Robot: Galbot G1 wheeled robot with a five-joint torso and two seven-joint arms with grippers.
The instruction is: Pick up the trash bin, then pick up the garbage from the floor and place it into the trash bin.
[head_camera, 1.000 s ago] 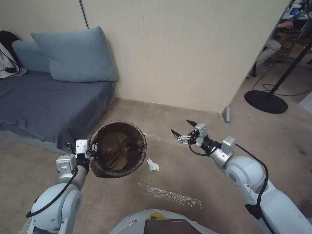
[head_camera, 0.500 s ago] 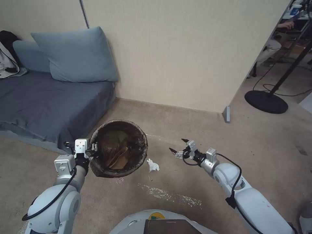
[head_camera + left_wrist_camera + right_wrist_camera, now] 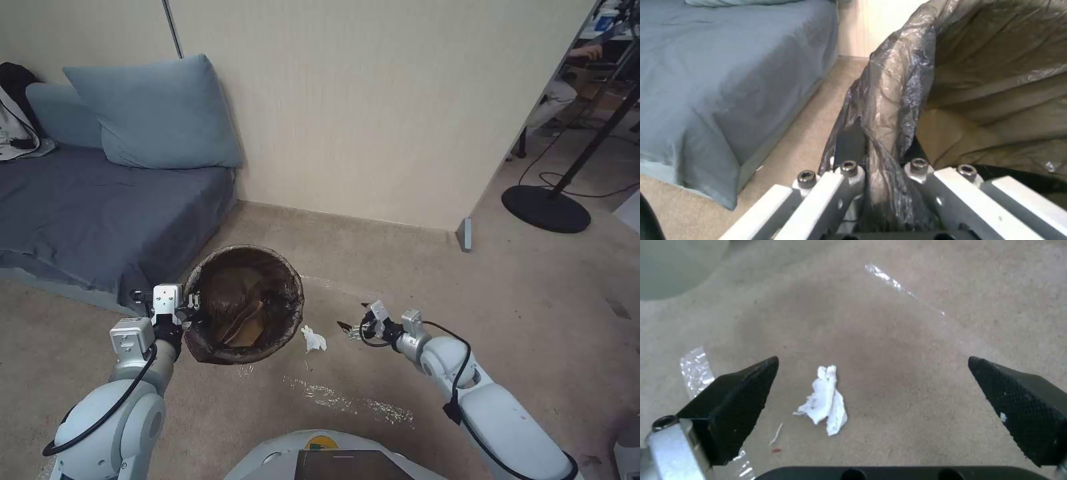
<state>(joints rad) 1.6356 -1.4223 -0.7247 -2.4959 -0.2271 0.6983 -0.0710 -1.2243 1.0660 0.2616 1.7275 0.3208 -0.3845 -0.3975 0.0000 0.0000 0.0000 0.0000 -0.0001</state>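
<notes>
Bin [image 3: 244, 305]: off the carpet, held out in front of the sofa [image 3: 100, 213], mouth tipped up and open, probably so scraps can drop straight in.

Left gripper [image 3: 882, 173]: clamped together on the bin's rim, dark liner bag [image 3: 898, 100] bunched between the fingers. Pinching bag and rim at once likely stops the liner sliding off.

Inside the bin: just the creased liner, the tan bottom showing through.

Garbage: one small white crumpled scrap [image 3: 313, 339] flat on the carpet, just beside the bin's lower edge, touching nothing.

Right gripper [image 3: 355, 321]: low over the floor, near the scrap on its right side, fingers [image 3: 742, 390] spread wide apart, holding nothing. In the right wrist view the scrap [image 3: 826, 399] sits between the two tips but closer to one, so not quite centered yet.

Floor extras: shiny strips of clear tape [image 3: 347, 400] stuck to the carpet near the scrap, easy to mistake for litter.

Stage, best guess: bin part done, lining up for the scrap grab.
</notes>
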